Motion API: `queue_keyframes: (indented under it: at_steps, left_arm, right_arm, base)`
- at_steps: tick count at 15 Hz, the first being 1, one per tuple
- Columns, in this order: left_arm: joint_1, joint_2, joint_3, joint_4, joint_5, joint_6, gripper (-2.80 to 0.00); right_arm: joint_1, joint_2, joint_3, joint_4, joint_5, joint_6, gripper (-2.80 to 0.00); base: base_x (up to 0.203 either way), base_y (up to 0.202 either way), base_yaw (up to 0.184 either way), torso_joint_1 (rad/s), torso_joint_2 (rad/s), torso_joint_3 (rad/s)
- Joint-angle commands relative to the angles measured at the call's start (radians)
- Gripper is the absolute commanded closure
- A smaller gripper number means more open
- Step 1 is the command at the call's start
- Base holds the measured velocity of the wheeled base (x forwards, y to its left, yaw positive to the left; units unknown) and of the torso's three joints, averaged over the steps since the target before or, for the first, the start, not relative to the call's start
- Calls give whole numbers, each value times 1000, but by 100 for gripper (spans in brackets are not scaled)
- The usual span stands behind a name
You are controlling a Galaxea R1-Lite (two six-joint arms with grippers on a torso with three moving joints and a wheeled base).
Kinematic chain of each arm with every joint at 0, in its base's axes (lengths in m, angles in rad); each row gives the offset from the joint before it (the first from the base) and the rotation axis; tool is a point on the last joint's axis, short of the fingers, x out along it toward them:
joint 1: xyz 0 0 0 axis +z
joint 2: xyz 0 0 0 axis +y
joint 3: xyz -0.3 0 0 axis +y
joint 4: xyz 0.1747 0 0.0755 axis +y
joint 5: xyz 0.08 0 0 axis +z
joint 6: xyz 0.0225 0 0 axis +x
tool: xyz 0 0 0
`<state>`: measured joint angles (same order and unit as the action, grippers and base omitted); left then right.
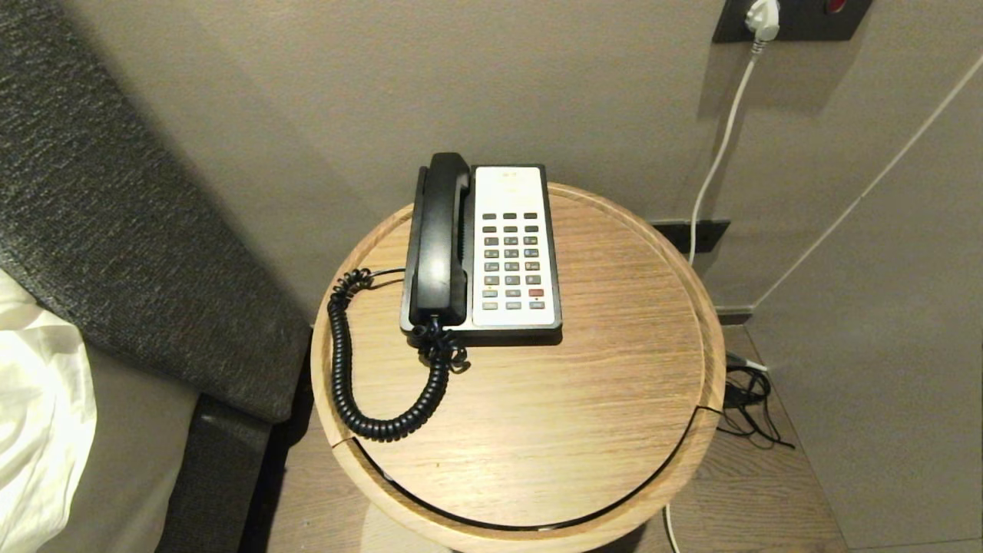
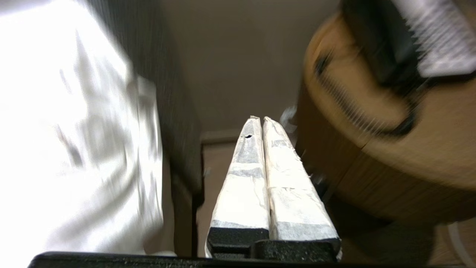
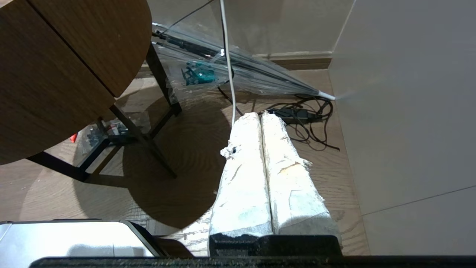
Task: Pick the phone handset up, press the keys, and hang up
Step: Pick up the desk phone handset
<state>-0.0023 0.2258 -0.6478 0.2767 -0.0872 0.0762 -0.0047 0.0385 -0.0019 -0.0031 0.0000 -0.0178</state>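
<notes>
Jaws, both grippers: pressed together, holding nothing. Left gripper (image 2: 259, 119): white-wrapped fingers closed tip to tip, low beside the round wooden table (image 1: 614, 322), between it and white bedding (image 1: 34, 399); outside the head view. Phone handset (image 1: 439, 238): black, seated in its cradle on the left half of the phone base (image 1: 513, 192), at the back of the tabletop. Coiled cord (image 1: 361, 384): black, looping from the handset's near end out toward the table's left rim and back. Keys (image 1: 511, 257): dark grey grid with one red button, on the white faceplate right of the handset. Right gripper (image 3: 260, 114): fingers together, low over wood floor right of the table, near a white cable (image 3: 227, 59) and black wires (image 3: 308, 123).
</notes>
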Motion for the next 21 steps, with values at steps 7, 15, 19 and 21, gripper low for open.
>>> queue_keyframes:
  at_steps: [7,15,19,21]
  left_arm:
    - [-179,1008,-953,569,-242,-28,0]
    - [-696,1382,-1273,666,278,-265,0]
    - [-736,1450,-1276,608,445,-270,-64]
    - [-761,1464,-1276,570,495,-269,-280]
  right_arm:
    - [0,0,0,0,0,-1,0]
    - [0,0,0,0,0,-1,0]
    - [0,0,0,0,0,-1,0]
    - [0,0,0,0,0,-1,0]
  base:
    - [0,0,0,0,0,0]
    - [0,0,0,0,0,0]
    - [0,0,0,0,0,0]
    - [0,0,0,0,0,0]
